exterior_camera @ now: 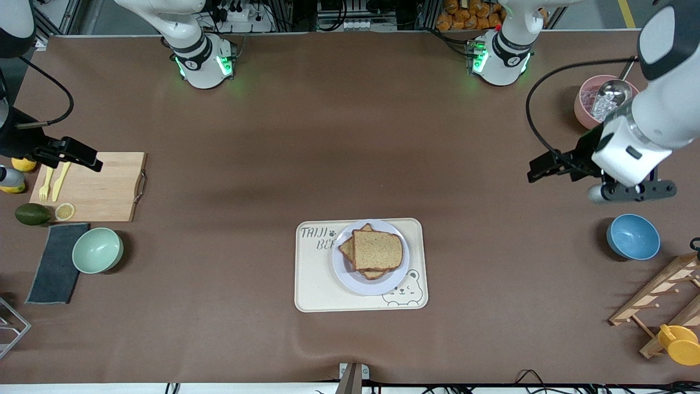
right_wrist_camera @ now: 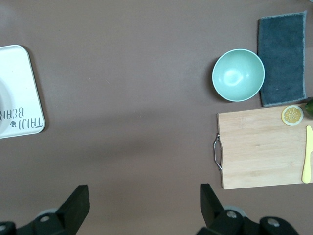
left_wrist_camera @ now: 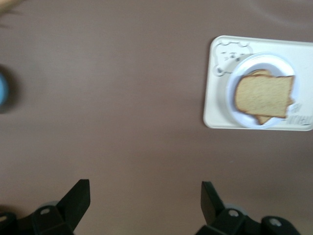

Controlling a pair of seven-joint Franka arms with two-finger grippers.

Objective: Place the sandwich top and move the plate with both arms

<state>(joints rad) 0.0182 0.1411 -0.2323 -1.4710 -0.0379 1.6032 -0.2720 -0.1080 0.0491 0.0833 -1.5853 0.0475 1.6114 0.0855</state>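
The sandwich top [exterior_camera: 377,249], a speckled brown slice with a darker crust, lies on another slice on the round white plate [exterior_camera: 350,274]. The plate rests on a cream bear-printed tray [exterior_camera: 311,287] in the middle of the table, near the front camera. My left gripper [exterior_camera: 540,169] hangs open and empty over bare table toward the left arm's end. Its wrist view shows the open gripper [left_wrist_camera: 145,188], the sandwich top [left_wrist_camera: 264,95], the plate [left_wrist_camera: 259,61] and the tray [left_wrist_camera: 217,105] well away from it. My right gripper [exterior_camera: 87,158] hangs open and empty at the cutting board's edge; in its wrist view the gripper [right_wrist_camera: 144,191] is over bare table.
A wooden cutting board [exterior_camera: 104,186] with yellow cutlery, a green bowl [exterior_camera: 98,250], a grey cloth [exterior_camera: 54,262] and an avocado [exterior_camera: 31,214] lie at the right arm's end. A blue bowl [exterior_camera: 633,236], a pink bowl [exterior_camera: 585,106] with a scoop and a wooden rack [exterior_camera: 661,295] stand at the left arm's end.
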